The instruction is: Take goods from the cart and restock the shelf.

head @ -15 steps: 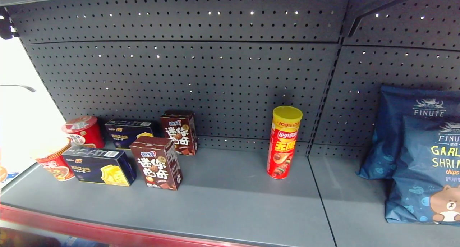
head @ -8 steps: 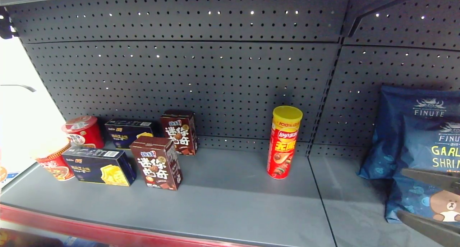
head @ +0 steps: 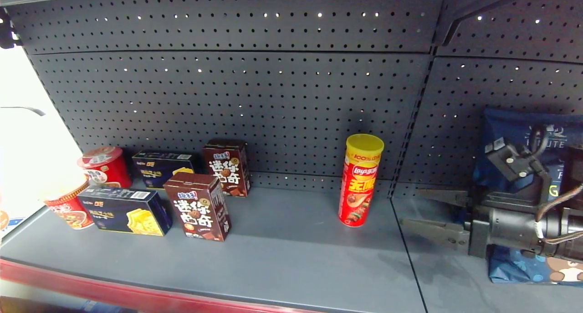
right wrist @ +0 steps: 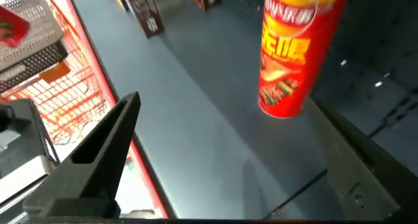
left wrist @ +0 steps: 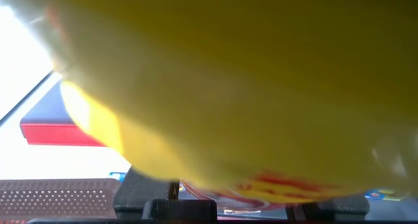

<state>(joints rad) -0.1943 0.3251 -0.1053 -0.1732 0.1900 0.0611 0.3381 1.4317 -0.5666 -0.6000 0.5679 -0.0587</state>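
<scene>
A red chips can with a yellow lid stands upright near the back of the grey shelf. My right gripper hangs open just above the shelf, right of the can, pointing toward it and apart from it. In the right wrist view the can stands beyond the empty gap of that gripper. A yellow package with red print sits pressed close to the left wrist camera.
On the shelf's left stand two brown boxes, two dark blue boxes and two red cup noodles. Blue chip bags lean behind my right arm. A red wire cart stands below the shelf's red edge.
My right arm has come in from the right edge and travelled left toward the chips can, gripper open throughout. The goods on the shelf have not moved.
</scene>
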